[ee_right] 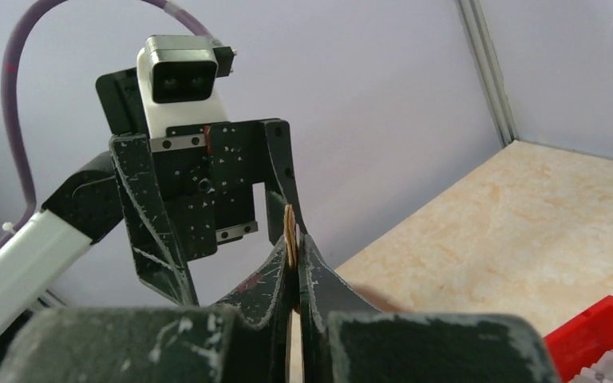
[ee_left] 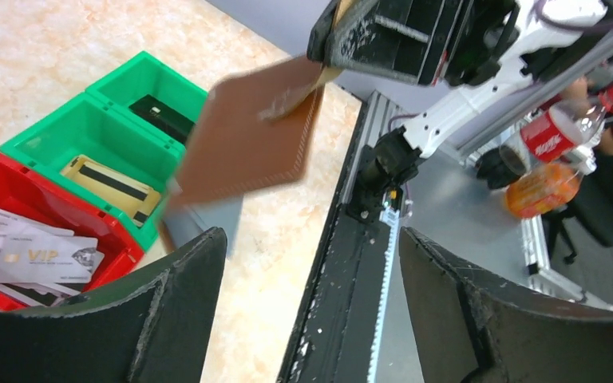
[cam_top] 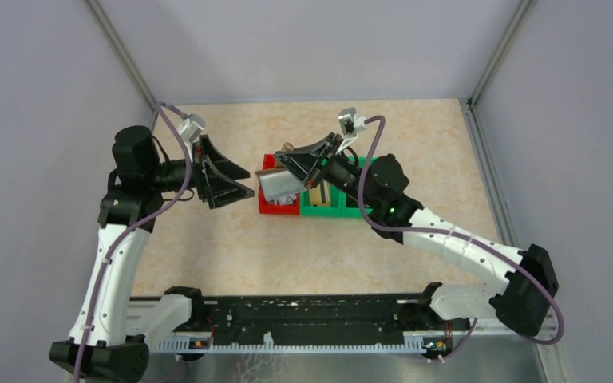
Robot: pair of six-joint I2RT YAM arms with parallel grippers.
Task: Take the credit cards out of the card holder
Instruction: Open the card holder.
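inside red bin (ee_left: 16, 185), grey card (ee_left: 44, 257), "vip"

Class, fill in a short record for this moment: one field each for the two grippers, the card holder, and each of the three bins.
left gripper: open, holding nothing
right gripper: shut on the card holder's edge
card holder: brown, held in the air over the bins
red bin: several pale cards, top one marked VIP
middle green bin: one gold card with a dark stripe
end green bin: one dark card
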